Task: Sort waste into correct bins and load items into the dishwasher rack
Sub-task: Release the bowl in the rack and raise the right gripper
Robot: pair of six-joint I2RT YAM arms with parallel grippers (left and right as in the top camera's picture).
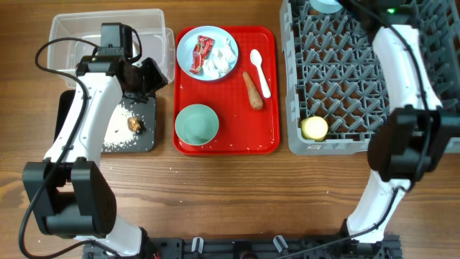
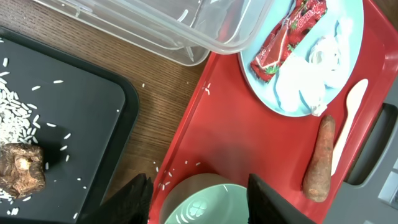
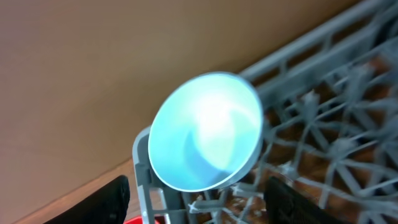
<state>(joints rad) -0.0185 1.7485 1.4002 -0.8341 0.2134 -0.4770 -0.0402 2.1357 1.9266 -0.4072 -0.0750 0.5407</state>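
The light-blue plate (image 1: 207, 52) on the red serving tray holds the red wrapper (image 1: 200, 54) and the white tissue (image 1: 223, 56). The carrot-like stick (image 1: 252, 90), the white spoon (image 1: 260, 72) and a mint bowl (image 1: 196, 124) also lie on that tray. Rice crumbs (image 1: 118, 133) and the dark lump (image 1: 134, 124) lie in the black tray (image 1: 144, 140). The clear tub (image 1: 72, 32) holds nothing I can see. My left gripper (image 2: 199, 202) is open and empty, above the tray's left edge near the bowl (image 2: 205, 208). My right gripper (image 3: 199, 202) is open at the rack's (image 1: 359, 79) far left corner, where a second bowl (image 3: 205, 130) leans tilted. The yellow cup (image 1: 314, 128) sits in the rack.
The flat red serving tray (image 1: 269, 137) lies between the bins and the rack. My left arm reaches over the black tray and the tub's near edge. My right arm stretches across the rack. Bare wooden table runs along the front.
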